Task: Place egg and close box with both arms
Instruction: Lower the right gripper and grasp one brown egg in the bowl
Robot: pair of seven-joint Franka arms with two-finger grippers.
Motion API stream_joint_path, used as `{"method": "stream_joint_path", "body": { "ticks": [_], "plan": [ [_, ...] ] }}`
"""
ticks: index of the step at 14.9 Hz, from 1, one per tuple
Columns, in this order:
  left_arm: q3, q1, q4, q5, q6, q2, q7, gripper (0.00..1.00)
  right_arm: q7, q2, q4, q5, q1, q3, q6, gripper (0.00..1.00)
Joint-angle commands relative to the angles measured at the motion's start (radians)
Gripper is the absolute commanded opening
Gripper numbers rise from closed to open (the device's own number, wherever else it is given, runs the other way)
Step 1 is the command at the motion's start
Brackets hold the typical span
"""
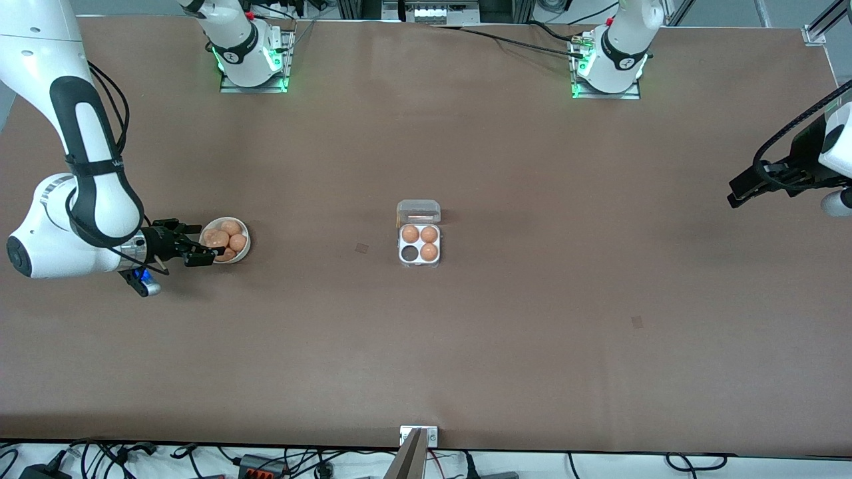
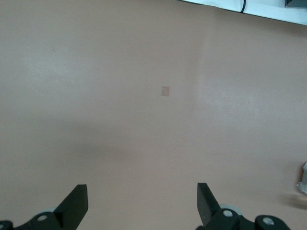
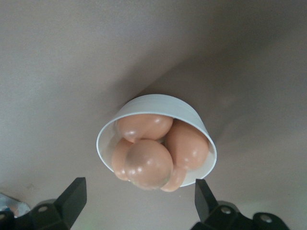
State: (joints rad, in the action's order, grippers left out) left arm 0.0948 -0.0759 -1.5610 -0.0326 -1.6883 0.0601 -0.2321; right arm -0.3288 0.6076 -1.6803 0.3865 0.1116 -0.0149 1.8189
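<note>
The egg carton point(image 1: 419, 261) sits mid-table, a white four-cell tray with its clear lid point(image 1: 419, 212) open flat. Three cells hold brown eggs point(image 1: 411, 233); one cell point(image 1: 407, 253) is empty. A round white bowl point(image 1: 243, 253) of several brown eggs point(image 1: 231, 227) sits toward the right arm's end. My right gripper point(image 1: 203, 248) is open and empty, at the bowl's rim. In the right wrist view the bowl point(image 3: 189, 112) and top egg point(image 3: 148, 163) lie just ahead of the open fingers point(image 3: 72, 196). My left gripper point(image 1: 735, 193) is open and empty, raised over the table's left-arm end, waiting.
Two small tan marks lie on the brown table, one beside the carton point(image 1: 361, 248) and one nearer the front camera point(image 1: 637, 322); the left wrist view shows one point(image 2: 165, 90). A bracket point(image 1: 418, 436) sits at the table's front edge.
</note>
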Motion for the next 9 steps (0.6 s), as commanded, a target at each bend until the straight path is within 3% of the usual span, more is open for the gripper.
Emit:
{"method": "stream_joint_path", "body": {
  "ticks": [1,7,9],
  "plan": [
    [0.003,-0.004,0.016,0.011,0.009,0.000,-0.009,1.00,0.005,0.029,0.031,0.020,0.013,0.009,-0.003,0.97],
    [0.003,-0.004,0.018,0.011,0.009,0.000,-0.009,1.00,0.007,0.046,0.034,0.034,0.023,0.009,-0.004,0.81],
    [0.003,-0.004,0.016,0.011,0.009,0.000,-0.009,1.00,0.005,0.057,0.037,0.034,0.026,0.009,-0.004,0.81]
  ]
}}
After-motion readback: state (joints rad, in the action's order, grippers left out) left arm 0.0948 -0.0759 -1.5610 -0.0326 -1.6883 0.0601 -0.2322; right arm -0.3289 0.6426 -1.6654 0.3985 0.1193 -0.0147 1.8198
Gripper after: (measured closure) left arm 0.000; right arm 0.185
